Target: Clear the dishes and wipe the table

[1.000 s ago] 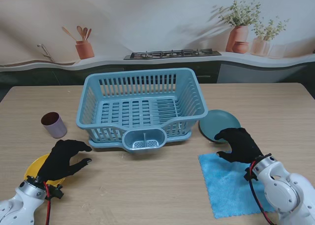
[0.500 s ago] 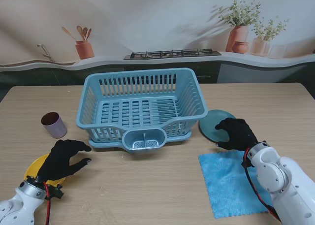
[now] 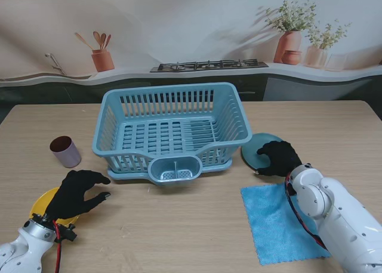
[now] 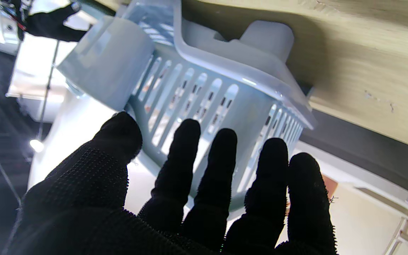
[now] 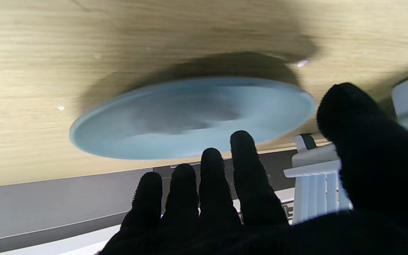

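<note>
A teal plate [image 3: 255, 146] lies to the right of the blue dish rack [image 3: 170, 129]. My right hand [image 3: 278, 158] hovers over the plate's near half, fingers spread, holding nothing; in the right wrist view the plate [image 5: 193, 117] lies just beyond the fingertips [image 5: 243, 141]. A yellow plate [image 3: 40, 201] lies at the near left, mostly hidden beneath my left hand [image 3: 79, 192], which is open above it. A purple cup [image 3: 64, 152] stands left of the rack. A blue cloth [image 3: 277, 222] lies flat at the near right.
The rack has a cutlery holder [image 3: 174, 169] on its near side, also seen in the left wrist view as a pale cup [image 4: 108, 63] ahead of my fingers [image 4: 186, 148]. Behind the table runs a counter with a stove and potted plants.
My right hand has moved away from me, off the blue cloth and onto the space over the teal plate. The left hand has stayed put.
</note>
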Motion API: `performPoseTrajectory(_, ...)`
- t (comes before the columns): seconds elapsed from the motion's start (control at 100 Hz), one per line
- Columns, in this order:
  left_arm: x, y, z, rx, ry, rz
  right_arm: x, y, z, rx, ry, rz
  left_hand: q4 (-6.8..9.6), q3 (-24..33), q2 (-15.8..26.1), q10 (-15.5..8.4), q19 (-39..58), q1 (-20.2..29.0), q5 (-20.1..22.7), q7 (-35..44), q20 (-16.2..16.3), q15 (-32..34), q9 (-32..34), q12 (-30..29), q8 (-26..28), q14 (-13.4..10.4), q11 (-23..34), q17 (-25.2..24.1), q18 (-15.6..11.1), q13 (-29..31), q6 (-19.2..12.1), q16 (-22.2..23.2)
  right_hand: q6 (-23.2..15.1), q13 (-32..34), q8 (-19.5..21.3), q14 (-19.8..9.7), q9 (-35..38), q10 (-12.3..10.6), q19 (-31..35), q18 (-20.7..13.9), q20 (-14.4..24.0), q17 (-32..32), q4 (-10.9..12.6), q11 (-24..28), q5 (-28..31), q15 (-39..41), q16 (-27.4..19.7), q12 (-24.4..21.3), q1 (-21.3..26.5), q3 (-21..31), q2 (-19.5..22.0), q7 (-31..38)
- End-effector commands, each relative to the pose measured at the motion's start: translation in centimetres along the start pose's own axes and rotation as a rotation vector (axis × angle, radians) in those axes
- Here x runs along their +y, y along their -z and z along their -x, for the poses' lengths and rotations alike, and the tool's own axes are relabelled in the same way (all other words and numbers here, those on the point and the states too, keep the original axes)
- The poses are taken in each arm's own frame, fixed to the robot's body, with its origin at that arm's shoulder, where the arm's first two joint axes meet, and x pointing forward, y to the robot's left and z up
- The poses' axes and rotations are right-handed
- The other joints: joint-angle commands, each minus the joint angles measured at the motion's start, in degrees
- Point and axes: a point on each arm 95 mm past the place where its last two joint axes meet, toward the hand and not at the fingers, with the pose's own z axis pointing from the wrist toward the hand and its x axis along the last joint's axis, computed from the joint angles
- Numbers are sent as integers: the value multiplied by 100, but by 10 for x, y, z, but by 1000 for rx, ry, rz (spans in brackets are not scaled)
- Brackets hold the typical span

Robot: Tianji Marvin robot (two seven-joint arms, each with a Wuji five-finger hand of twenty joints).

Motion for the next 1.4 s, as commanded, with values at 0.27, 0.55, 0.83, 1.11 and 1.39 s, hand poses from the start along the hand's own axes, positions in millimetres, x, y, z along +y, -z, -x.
performPoseTrajectory(0.27,1,-1,1,-6,2,18,-15,-9,2,-55,0,-75,-80,166,-11,6,114,-21,203,54,60,51,86,60,59,55,4,-61,59,70,-72,78,-107,-238,-51,-235,-343,-112,-338,-203,-17,5,150,-132,-357,-333,-54,-80,-209,-231,154,-76)
performPoseTrajectory(0.55,1,-2,2,-6,3,17,-28,-5,3,-78,-10,-139,-79,160,7,8,100,-18,200,58,51,53,91,62,62,54,8,-66,53,73,-76,80,-43,-198,-35,-240,-335,-127,-194,-131,226,-32,185,-48,-371,-238,27,-56,9,392,-10,-19)
performPoseTrajectory(0.83,2,-3,2,-6,5,16,-42,1,2,-96,-15,-177,-76,145,40,4,100,2,205,62,49,53,89,62,62,58,7,-66,53,70,-76,80,15,-74,-1,-236,-183,-163,-31,-66,366,150,87,146,-390,152,44,25,543,1194,-92,211)
performPoseTrajectory(1.11,2,-3,2,-6,6,12,-53,2,1,-112,-18,-184,-72,117,87,9,101,15,209,62,48,55,93,60,60,57,6,-66,53,79,-80,80,-50,195,-106,-236,80,-205,214,-29,94,399,219,368,-339,515,5,129,1957,930,724,821)
performPoseTrajectory(1.39,2,-3,2,-6,5,12,-47,-1,0,-84,-25,-107,-68,68,119,4,101,32,216,61,48,58,99,59,57,62,3,-66,53,82,-78,81,-67,475,-87,-126,454,-145,908,-75,-623,548,231,582,-8,672,100,245,2613,1723,1403,1269)
